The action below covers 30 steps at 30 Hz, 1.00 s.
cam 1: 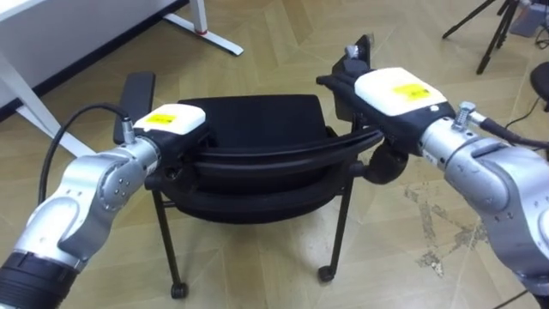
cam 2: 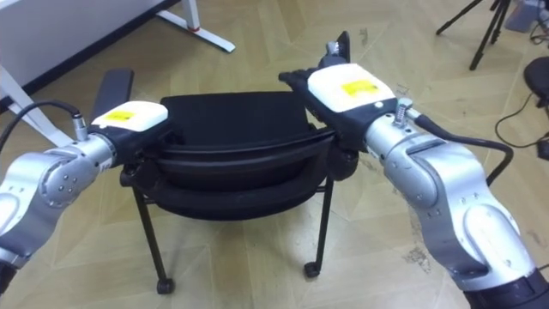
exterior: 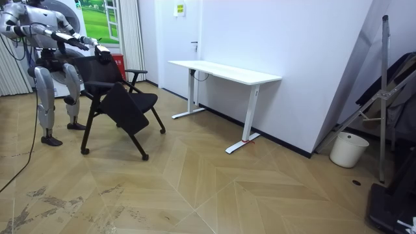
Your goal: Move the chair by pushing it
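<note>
Two hands are at the curved top rail of the black padded chair on castors (cam 1: 257, 116). The left hand (cam 1: 171, 120) grips its left end, and the right hand (cam 1: 390, 93) moves with dark fingers open above the right end. The room view adds the wider setting: the robot stands upright behind the chair on the herringbone wood floor (exterior: 227, 188), near the long white desk (exterior: 224, 70).

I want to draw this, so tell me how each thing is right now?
chair: upright on its wheels, nobody sitting
left hand: gripping the chair back's left end
right hand: open, over the chair back's right end
white desk: standing by the wall
white bucket: upright on the floor
</note>
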Available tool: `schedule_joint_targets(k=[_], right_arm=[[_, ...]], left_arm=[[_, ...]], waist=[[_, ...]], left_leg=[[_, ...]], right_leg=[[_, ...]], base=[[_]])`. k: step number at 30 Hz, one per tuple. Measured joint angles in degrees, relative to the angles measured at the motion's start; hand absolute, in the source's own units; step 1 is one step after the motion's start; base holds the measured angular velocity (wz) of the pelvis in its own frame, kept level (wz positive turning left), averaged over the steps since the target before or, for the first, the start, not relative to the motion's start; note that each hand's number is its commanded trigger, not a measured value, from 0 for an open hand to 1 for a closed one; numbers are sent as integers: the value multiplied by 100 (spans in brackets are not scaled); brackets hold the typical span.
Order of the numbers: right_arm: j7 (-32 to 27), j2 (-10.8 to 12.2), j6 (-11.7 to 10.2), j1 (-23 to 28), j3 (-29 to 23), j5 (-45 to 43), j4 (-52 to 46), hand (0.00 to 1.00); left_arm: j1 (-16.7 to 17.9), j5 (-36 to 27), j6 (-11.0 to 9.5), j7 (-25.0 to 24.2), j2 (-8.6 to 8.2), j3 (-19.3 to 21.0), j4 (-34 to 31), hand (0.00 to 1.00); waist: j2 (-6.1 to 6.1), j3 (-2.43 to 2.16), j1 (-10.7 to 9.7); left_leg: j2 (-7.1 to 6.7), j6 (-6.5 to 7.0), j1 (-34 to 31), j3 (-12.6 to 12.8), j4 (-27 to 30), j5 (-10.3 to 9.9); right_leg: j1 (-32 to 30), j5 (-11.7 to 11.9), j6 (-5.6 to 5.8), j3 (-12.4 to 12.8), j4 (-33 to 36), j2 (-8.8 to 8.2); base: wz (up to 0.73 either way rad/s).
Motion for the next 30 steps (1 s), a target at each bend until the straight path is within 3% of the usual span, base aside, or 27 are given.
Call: schedule_joint_targets(k=[11, 14, 17, 20, 23, 30], right_arm=[[336, 2, 6, 149, 23, -10, 17, 0], [335, -3, 34, 265, 237, -58, 94, 0], [332, 4, 83, 275, 548, -60, 382, 0], [224, 149, 178, 259, 602, -320, 502, 0], [-385, 510, 152, 185, 636, -582, 1140, 0], [-1248, 675, 178, 111, 799, -959, 1897, 0]], left_arm=[[-19, -12, 14, 69, -18, -89, -6, 100], [-23, -7, 59, 138, -34, -215, -25, 100], [-77, 29, 125, 146, -168, -266, -36, 100], [-86, 31, 203, 141, -297, -274, -36, 100], [-119, 31, 290, 170, -306, -483, -27, 100], [-114, 31, 302, 281, -464, -673, 24, 100]], waist=[[-18, 7, 3], [-11, 12, 73], [8, 21, 171], [40, 12, 241], [86, -1, 152], [245, -15, 175]], left_leg=[[2, 0, -9, -134, 17, 0], [2, 0, 31, -135, 14, 0], [1, 0, 2, -154, 14, 0], [2, 0, -2, -195, 15, 0], [-4, 0, 10, -374, 36, 0], [-19, 0, 41, -499, 40, 0]], right_leg=[[55, 0, -1, -99, -1, -2], [93, 0, 0, -79, -4, 3], [86, 0, 0, -91, -10, 4], [101, 0, 0, -197, -24, 2], [256, 9, -14, -371, -121, 0], [394, 10, -14, -453, -205, 2]], base=[[3], [1], [4], [6], [26], [9]])
